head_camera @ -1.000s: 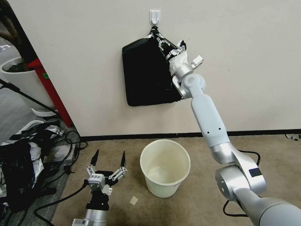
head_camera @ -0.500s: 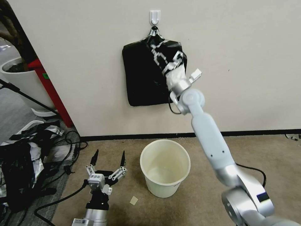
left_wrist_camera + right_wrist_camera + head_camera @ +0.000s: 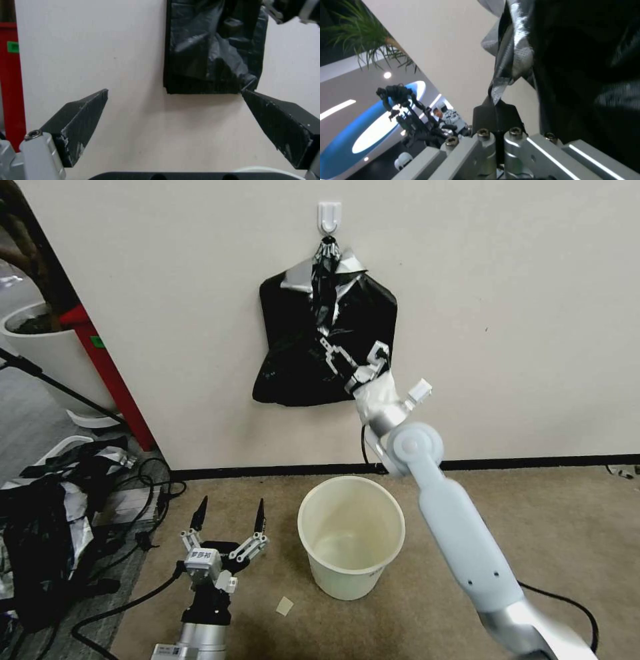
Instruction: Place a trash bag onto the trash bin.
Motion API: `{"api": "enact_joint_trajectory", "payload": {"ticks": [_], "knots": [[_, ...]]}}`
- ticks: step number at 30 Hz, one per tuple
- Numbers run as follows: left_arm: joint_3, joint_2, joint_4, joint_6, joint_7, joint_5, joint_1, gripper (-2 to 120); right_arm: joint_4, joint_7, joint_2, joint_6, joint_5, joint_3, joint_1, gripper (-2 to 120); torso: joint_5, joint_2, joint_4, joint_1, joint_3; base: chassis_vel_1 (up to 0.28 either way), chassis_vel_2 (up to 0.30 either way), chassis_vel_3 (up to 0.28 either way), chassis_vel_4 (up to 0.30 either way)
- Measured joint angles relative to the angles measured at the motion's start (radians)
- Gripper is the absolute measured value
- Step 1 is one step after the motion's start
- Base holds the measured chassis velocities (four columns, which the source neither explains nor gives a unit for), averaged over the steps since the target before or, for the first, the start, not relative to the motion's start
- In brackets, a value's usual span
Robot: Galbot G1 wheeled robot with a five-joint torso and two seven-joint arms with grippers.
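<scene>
From the wall hook hangs a thick black pad of bags (image 3: 293,360), which the left wrist view also catches (image 3: 206,50). My right gripper (image 3: 325,340) is raised in front of the pad and shut on the trash bag (image 3: 327,290), a thin black and silvery film stretched taut between the hook and the fingers. Close up, the film (image 3: 515,55) runs into the shut right gripper (image 3: 495,106). On the carpet below stands the cream-white trash bin (image 3: 351,537), upright and unlined. My left gripper (image 3: 228,517) waits open low on the bin's left, with nothing between its fingers (image 3: 175,90).
A white wall hook (image 3: 329,215) carries the pad. At far left lie a black-and-silver plastic heap (image 3: 40,527) and cables (image 3: 150,480). Behind a red post (image 3: 110,380) stands a big white plant pot (image 3: 40,347). A small paper scrap (image 3: 285,605) lies near the bin.
My right gripper has come down from just under the hook to the pad's lower middle, drawing a strip of film out with it. The pad's lower left corner has bulged outward. The left arm has stayed put.
</scene>
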Motion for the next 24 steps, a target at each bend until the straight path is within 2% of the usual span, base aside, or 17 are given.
{"api": "enact_joint_trajectory", "payload": {"ticks": [11, 24], "knots": [[0.0, 0.023, -0.004, 0.002, 0.001, -0.025, -0.012, 100, 0.13, 0.002, -0.065, 0.001, -0.054, 0.0, -0.148, 0, 0.0, 0.0, 0.0, 0.0, 0.0, 0.0, 0.0, 0.0, 0.0], [0.005, 0.04, 0.005, 0.005, 0.005, -0.04, -0.029, 100, 0.206, -0.013, -0.077, 0.01, -0.12, 0.014, -0.288, 0, 0.0, 0.0, 0.0, 0.0, 0.0, 0.0, 0.0, 0.0, 0.0]]}}
